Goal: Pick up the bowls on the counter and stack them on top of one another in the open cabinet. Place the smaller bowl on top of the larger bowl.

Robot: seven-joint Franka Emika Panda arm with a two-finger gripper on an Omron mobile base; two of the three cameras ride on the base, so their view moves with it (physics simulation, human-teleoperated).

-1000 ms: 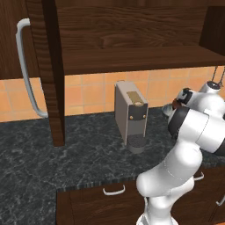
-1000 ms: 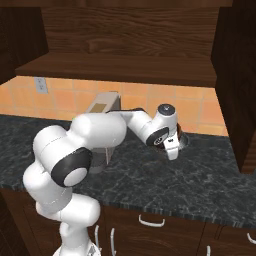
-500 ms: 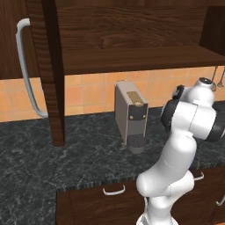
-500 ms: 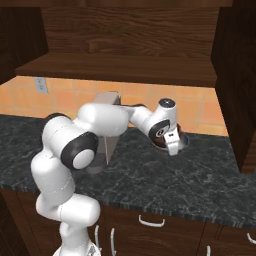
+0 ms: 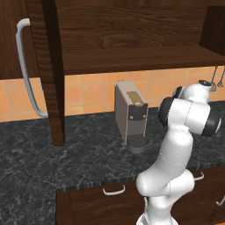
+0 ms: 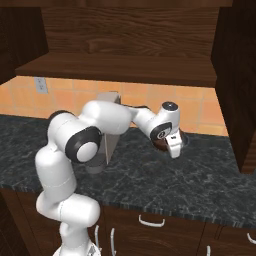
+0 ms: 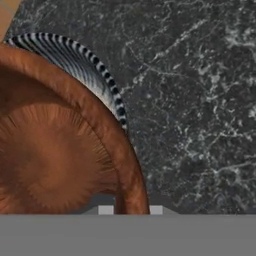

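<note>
Hand view: at frame left, a bowl (image 7: 55, 150) rim is clamped in the gripper (image 7: 131, 210); the cabinet (image 6: 117, 67) shelf holds no bowl, so stacking remains undone.

A round reddish-brown bowl, with a separate blue-grey ribbed one behind it, sits upright above the dark marbled worktop (image 7: 200, 100), below the open cabinet (image 6: 120, 67) and its bare wooden shelf.

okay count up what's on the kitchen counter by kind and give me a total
Grey box-shaped coffee machine: 1
Round reddish-brown bowl, clamped at its rim by the gripper: 1
Blue-grey ribbed bowl: 1
Total: 3
</note>
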